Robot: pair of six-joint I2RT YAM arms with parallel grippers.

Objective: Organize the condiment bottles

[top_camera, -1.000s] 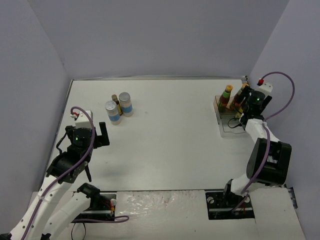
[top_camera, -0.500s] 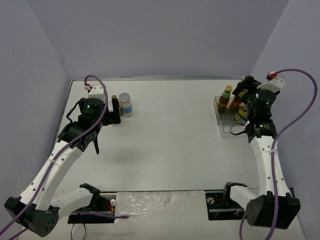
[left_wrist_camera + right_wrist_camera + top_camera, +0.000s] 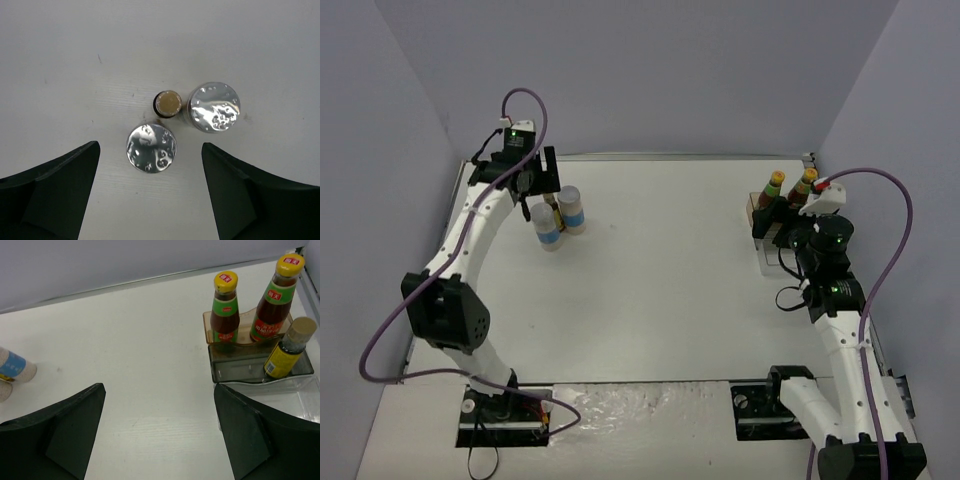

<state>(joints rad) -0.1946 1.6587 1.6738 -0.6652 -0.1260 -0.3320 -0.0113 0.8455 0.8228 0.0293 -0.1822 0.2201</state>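
Observation:
Two silver-topped cylinders with blue-white labels [image 3: 548, 228] [image 3: 571, 210] stand at the far left, with a small dark bottle [image 3: 557, 206] between them. My left gripper [image 3: 534, 185] is open above them. In the left wrist view the near cylinder [image 3: 151, 147] lies between the open fingers [image 3: 75, 180]; the other cylinder [image 3: 214, 107] and the tan-capped bottle [image 3: 167, 103] lie just beyond. Two yellow-capped sauce bottles [image 3: 224, 307] [image 3: 273, 300] and a yellow-labelled bottle [image 3: 289, 347] stand in the clear tiered tray [image 3: 250, 371]. My right gripper [image 3: 160, 405] is open and empty, close to the tray.
The tray [image 3: 765, 258] sits against the right wall, with the two tall bottles [image 3: 775, 185] [image 3: 803, 184] at its back. The right gripper [image 3: 775, 220] hides most of the tray's middle step from above. Grey walls close in the table on three sides.

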